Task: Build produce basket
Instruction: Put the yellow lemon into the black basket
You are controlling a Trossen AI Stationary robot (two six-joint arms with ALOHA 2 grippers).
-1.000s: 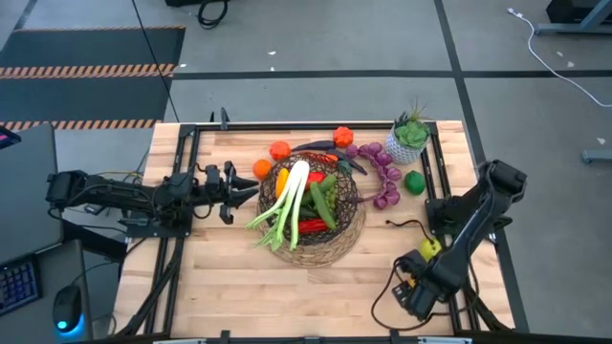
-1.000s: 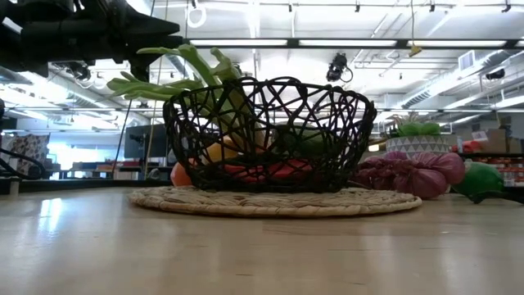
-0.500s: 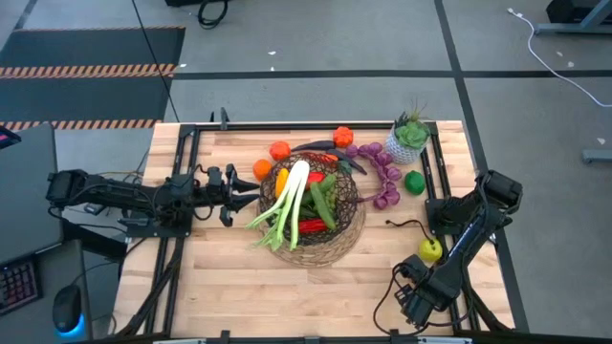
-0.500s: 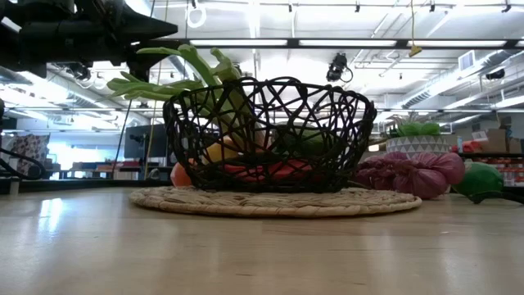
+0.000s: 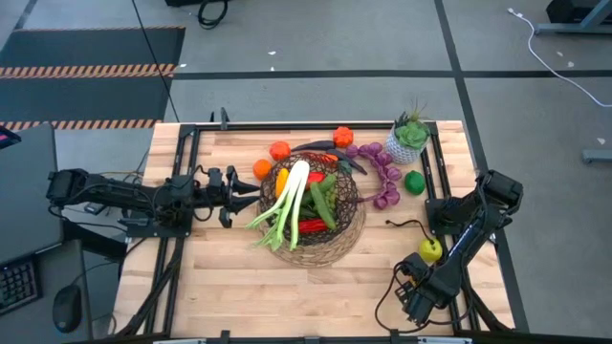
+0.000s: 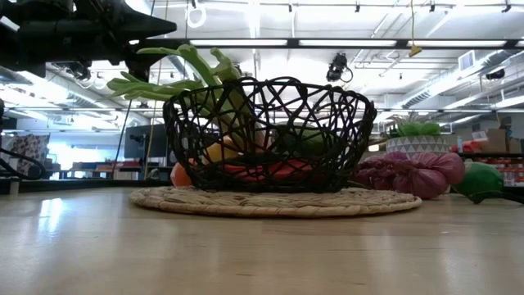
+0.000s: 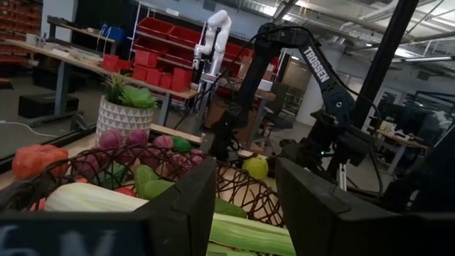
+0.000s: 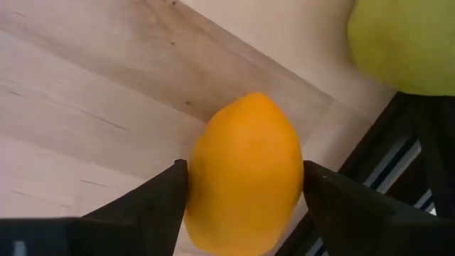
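The dark wire basket (image 5: pixel 337 229) stands on its tan wicker base mid-table and holds a green leek (image 5: pixel 292 201), cucumbers and red peppers. The leek's leaves stick out over the rim (image 6: pixel 176 74). My left gripper (image 5: pixel 229 191) is open and level, just left of the basket's rim (image 7: pixel 249 186), touching nothing. My right gripper (image 5: pixel 413 301) is at the table's near right corner, pointing down, closing on an orange fruit (image 8: pixel 245 178). The yellow-green apple (image 5: pixel 430 250) lies on the table next to it (image 8: pixel 405 43). Purple onions (image 5: pixel 384 174) lie right of the basket. My right gripper has the orange fruit between its two fingers, one on each of its opposite sides (image 8: pixel 199 186). It comes from above, pointing down at the wooden tabletop. I cannot tell whether the fruit rests on the table or is lifted.
Two oranges (image 5: pixel 279 150) and a red pepper (image 5: pixel 342 135) lie beyond the basket. The plant in its white pot (image 5: pixel 409 136) and a green fruit (image 5: pixel 414 182) stand at the far right. Black frame rails (image 5: pixel 182 182) run along both sides. Bare wood lies toward the near edge.
My left gripper has stayed by the basket's rim, opening slightly. My right arm has lowered its gripper a little.
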